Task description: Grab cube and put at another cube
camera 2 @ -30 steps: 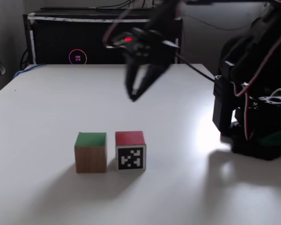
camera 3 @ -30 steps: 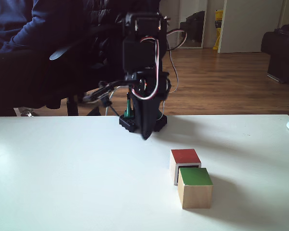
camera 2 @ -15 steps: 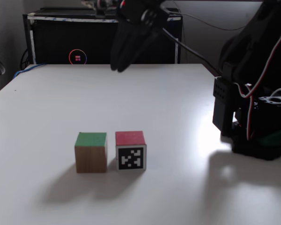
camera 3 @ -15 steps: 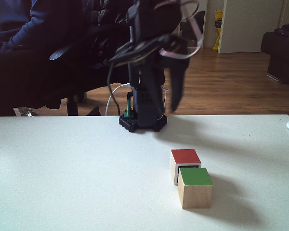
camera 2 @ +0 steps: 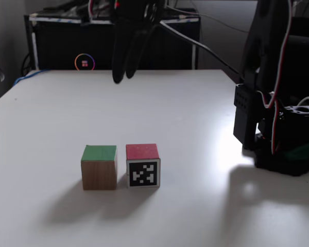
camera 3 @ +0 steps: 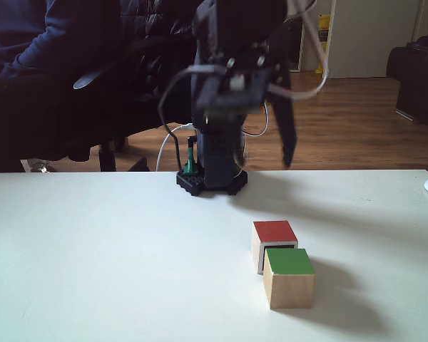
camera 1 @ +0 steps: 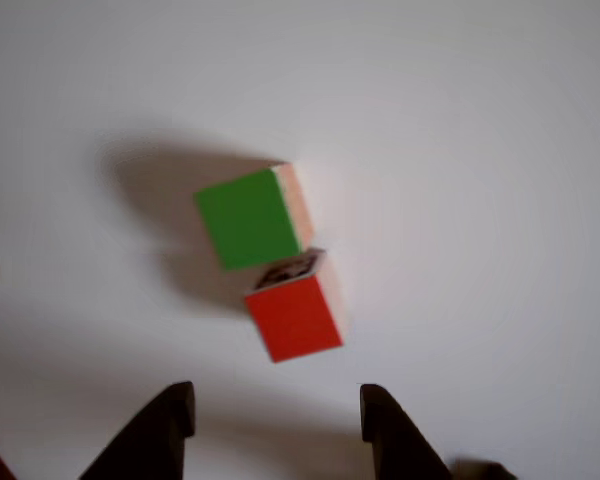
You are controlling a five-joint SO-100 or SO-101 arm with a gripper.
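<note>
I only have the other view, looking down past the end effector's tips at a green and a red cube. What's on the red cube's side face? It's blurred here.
Observer: In a fixed view, the red-topped cube carries a black-and-white pixel marker on its front face.
Operator: How high is the end effector?
Observer: The end effector hangs well above the table, behind the cubes, holding nothing.
Operator: And the green cube's sides?
Observer: Plain light wood below the green top of the green cube.
Operator: Where's the base?
Observer: In a fixed view, the arm's base stands beyond the red-topped cube.
</note>
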